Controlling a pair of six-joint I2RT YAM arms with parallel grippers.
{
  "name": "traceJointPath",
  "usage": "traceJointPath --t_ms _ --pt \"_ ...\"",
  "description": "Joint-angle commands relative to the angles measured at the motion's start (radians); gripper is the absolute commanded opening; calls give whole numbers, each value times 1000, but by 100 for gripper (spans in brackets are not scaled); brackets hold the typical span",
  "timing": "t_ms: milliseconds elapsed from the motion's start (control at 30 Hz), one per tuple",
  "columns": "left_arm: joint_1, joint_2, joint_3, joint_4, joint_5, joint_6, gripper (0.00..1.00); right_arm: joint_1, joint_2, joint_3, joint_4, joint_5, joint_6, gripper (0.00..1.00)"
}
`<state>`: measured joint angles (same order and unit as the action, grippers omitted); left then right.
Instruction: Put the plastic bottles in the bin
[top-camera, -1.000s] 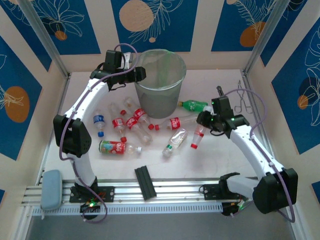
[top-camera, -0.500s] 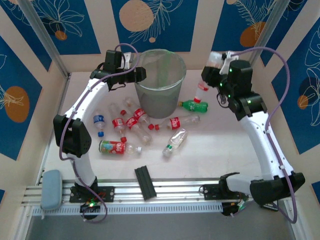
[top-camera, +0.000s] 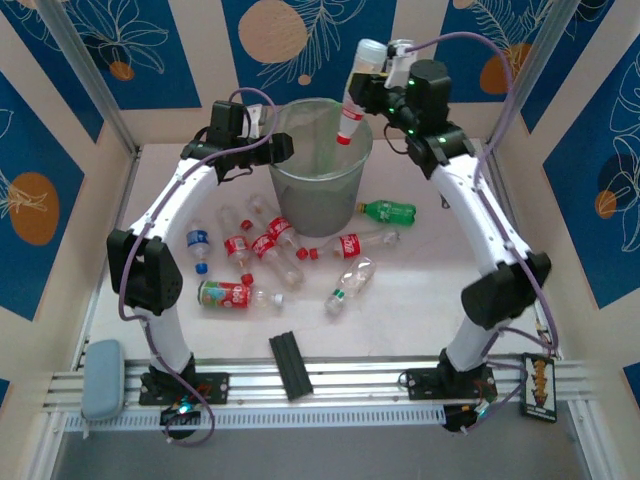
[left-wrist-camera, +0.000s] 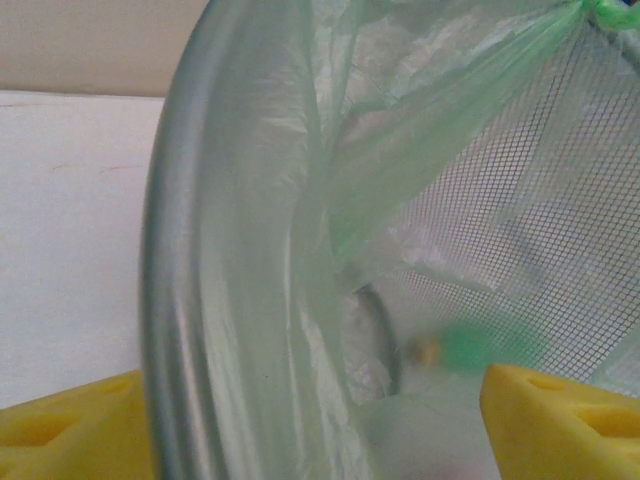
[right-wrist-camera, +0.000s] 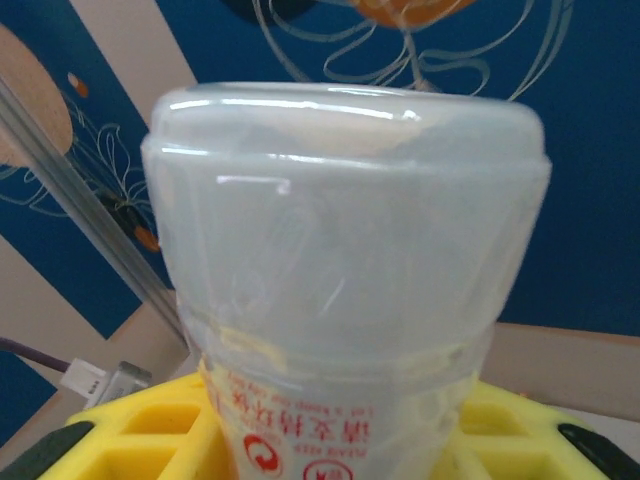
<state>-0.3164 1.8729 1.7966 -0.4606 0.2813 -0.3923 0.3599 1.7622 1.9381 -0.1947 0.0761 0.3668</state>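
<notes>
bottle (top-camera: 349, 122) in right tool (top-camera: 365, 88) above bin (top-camera: 318, 205)

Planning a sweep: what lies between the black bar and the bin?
Red-labelled bottles lie on the table between the black bar and the bin, per the top view.

Glossy clear plastic bottle (right-wrist-camera: 340, 250); grey wire-mesh bin (left-wrist-camera: 200, 300), crinkled green film liner (left-wrist-camera: 400, 150).

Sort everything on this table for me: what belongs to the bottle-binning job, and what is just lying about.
Belongs to the job:
bin
held bottle, cap down above the bin, in the right hand
green bottle
blue-labelled bottle
red-labelled bottles lying in front of the bin

Just lying about:
black bar
grey pad on the rail
</notes>
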Motion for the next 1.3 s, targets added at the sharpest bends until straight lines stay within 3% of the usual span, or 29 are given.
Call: traceJointPath --t_ms 0,367,733,1100,1267 --pt "-9 -42 -17 31 21 -22 80 29 100 77 18 -72 -11 40" --pt "-9 -62 -25 21 15 16 81 109 325 198 -203 -94 -107 41" --pt "-7 -71 -11 13 -8 26 81 140 459 211 -282 -118 -125 45" --pt "-7 -72 26 -58 -42 63 82 137 510 281 -374 -139 -149 75" --pt "-7 -79 50 -127 -81 122 82 133 486 341 -422 -136 -163 78"
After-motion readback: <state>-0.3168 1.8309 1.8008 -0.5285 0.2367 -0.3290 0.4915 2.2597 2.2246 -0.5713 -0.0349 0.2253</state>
